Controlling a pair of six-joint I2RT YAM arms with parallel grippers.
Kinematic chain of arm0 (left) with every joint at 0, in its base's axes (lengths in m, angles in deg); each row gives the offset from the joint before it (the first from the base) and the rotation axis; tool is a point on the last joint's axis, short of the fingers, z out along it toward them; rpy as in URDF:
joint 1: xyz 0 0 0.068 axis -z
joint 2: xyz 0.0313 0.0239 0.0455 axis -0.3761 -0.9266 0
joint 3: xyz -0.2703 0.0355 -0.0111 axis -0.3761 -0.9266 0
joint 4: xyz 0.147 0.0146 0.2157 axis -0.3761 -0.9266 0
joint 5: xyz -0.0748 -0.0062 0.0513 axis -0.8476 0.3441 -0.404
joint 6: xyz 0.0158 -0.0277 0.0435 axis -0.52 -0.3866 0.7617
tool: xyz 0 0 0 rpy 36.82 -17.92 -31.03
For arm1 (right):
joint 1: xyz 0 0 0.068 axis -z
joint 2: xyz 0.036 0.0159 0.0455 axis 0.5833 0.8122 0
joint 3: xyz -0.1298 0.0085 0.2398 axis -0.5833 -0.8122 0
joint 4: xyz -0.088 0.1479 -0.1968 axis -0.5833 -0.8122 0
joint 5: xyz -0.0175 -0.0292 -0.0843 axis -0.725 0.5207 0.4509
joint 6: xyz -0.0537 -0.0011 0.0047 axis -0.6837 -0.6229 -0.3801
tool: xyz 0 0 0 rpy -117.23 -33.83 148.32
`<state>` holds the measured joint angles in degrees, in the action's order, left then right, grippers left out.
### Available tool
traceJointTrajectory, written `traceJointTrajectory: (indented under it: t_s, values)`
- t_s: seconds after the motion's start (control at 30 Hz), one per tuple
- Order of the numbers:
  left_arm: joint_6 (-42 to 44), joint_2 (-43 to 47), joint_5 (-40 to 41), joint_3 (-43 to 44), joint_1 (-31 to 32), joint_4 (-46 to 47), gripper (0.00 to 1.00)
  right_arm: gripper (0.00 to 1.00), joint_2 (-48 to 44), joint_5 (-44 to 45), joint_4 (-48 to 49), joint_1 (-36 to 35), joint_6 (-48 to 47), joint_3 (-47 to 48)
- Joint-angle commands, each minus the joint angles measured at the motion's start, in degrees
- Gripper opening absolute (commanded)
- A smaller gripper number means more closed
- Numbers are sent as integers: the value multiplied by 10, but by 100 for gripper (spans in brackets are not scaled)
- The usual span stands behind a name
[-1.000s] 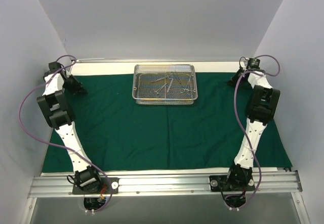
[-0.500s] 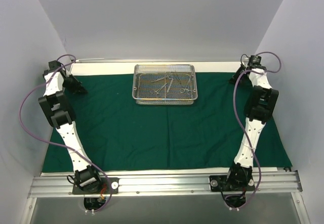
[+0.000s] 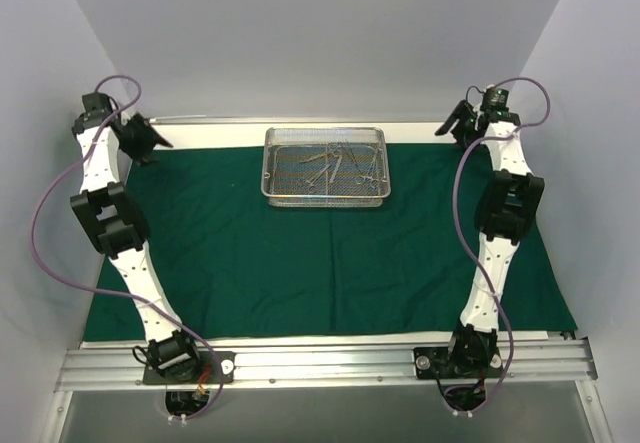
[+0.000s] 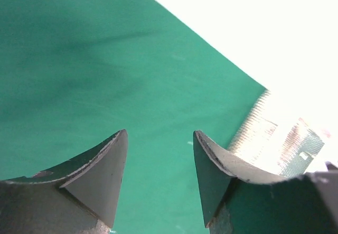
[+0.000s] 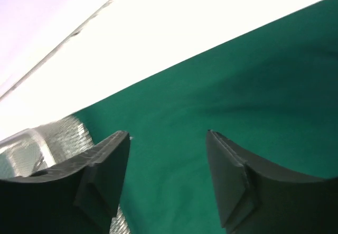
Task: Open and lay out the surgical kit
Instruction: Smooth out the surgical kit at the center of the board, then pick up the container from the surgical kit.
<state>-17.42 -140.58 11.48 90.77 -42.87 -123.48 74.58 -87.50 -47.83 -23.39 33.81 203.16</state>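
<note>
The dark green cloth wrap lies spread flat over the table. On its far middle stands the silver wire-mesh tray, holding several slim steel instruments. My left gripper hangs above the cloth's far left corner, open and empty. In the left wrist view my left gripper has only cloth below the gap, and the tray shows to the right. My right gripper hovers over the far right corner, open and empty. In the right wrist view my right gripper looks down on cloth, with the tray at the left.
White walls close in the table on the left, right and back. A bare white table strip runs behind the cloth's far edge. The aluminium rail with both arm bases crosses the near edge.
Both grippers went from shut to open, let go of the cloth's far corners, and rose up and back. The cloth and tray stayed put.
</note>
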Motion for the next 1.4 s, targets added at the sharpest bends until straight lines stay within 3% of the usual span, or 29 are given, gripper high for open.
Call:
traceJointTrajectory:
  t_s: [0.0,0.2,0.4,0.9,1.07,1.23,1.27,1.33,1.37]
  values:
    - [-39,76,-70,-41,38,69,62,62,-56,-33,-31,-28,3,8]
    - [-39,86,-135,-95,132,139,67,74,-37,-98,-24,-74,0,12]
    - [-29,46,-142,-63,201,153,71,75,-27,-116,-31,-113,-24,8]
    - [-7,-19,-30,17,279,63,71,68,-26,-69,-47,-168,-51,-28]
    - [8,-31,-11,23,295,41,65,65,-34,-48,-40,-172,-59,-50]
    - [13,-42,3,31,297,26,51,56,-21,-58,-45,-175,-61,-43]
    - [14,-45,2,32,297,26,43,52,-20,-59,-39,-175,-59,-40]
    - [15,-47,-1,35,298,26,38,43,-13,-66,-33,-176,-55,-34]
    - [16,-49,-1,36,297,26,33,33,-10,-71,-34,-177,-50,-23]
